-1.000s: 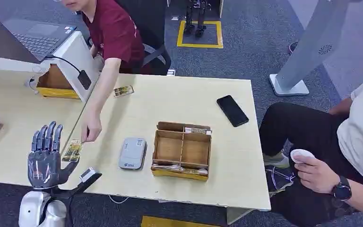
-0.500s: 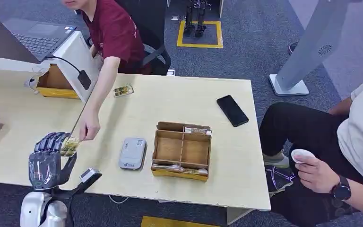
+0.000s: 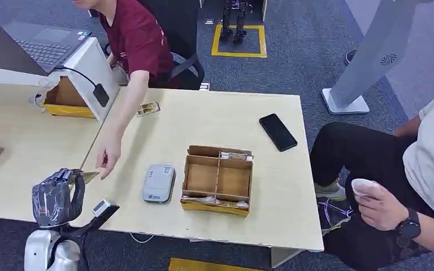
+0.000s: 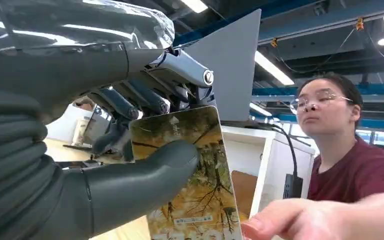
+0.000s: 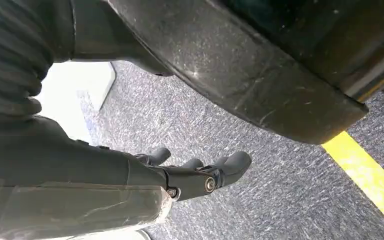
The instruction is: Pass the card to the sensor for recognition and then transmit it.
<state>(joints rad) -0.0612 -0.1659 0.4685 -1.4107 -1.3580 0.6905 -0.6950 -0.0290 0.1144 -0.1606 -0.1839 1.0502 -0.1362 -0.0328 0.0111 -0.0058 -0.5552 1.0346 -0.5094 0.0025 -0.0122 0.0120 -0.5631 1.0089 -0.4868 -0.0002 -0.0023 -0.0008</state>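
Observation:
My left hand hovers over the table's near left corner and grips a yellow-brown picture card, thumb pressed on its face and fingers behind it. A person's hand hangs just past the card's far end, apart from it. The grey card sensor lies flat on the table to the right of my left hand. My right hand hangs beside my body over the carpet, fingers loosely apart, holding nothing.
A cardboard divider box stands right of the sensor. A second card lies at the table's far edge, and a black phone at the far right. A seated person is close on the right. A white stand with a box is at the far left.
My left hand's spread fingers have closed around the card the person held out. The person's hand has let go of it and drawn slightly away.

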